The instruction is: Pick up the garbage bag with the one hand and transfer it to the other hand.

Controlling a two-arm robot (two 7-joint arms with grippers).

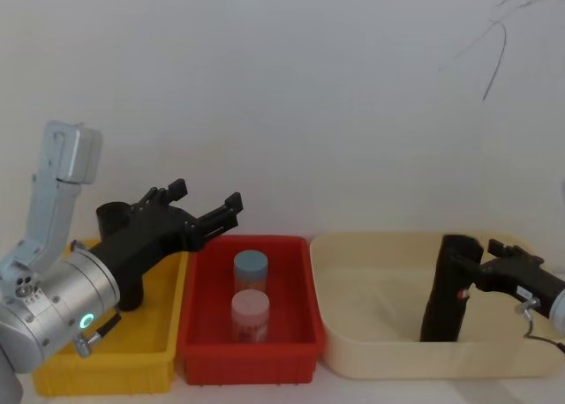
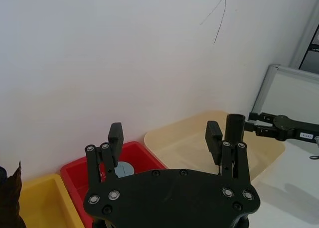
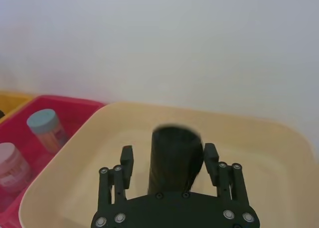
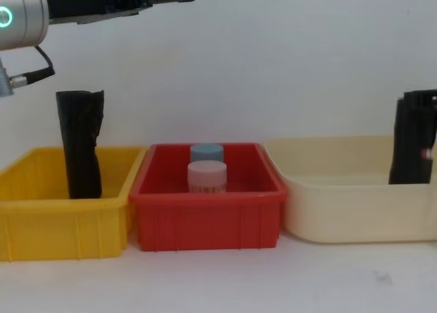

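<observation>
One black garbage bag roll point(image 4: 80, 145) stands upright in the yellow bin point(image 4: 41, 217), partly hidden behind my left arm in the head view. My left gripper point(image 1: 205, 195), on the arm with the green-cyan ring, hangs open and empty in the air over the edge between the yellow and red bins. A second black garbage bag roll point(image 1: 444, 289) stands in the cream tub point(image 1: 371, 351). My right gripper point(image 1: 463, 267) is open around its upper part point(image 3: 177, 148), with a gap showing beside one finger point(image 3: 126, 161).
The red bin point(image 1: 296, 342) between the yellow bin and the cream tub holds two lidded jars, one blue-capped point(image 1: 251, 265) and one pink-capped point(image 1: 250, 305). A white wall rises right behind the bins. Bare white tabletop lies in front of them.
</observation>
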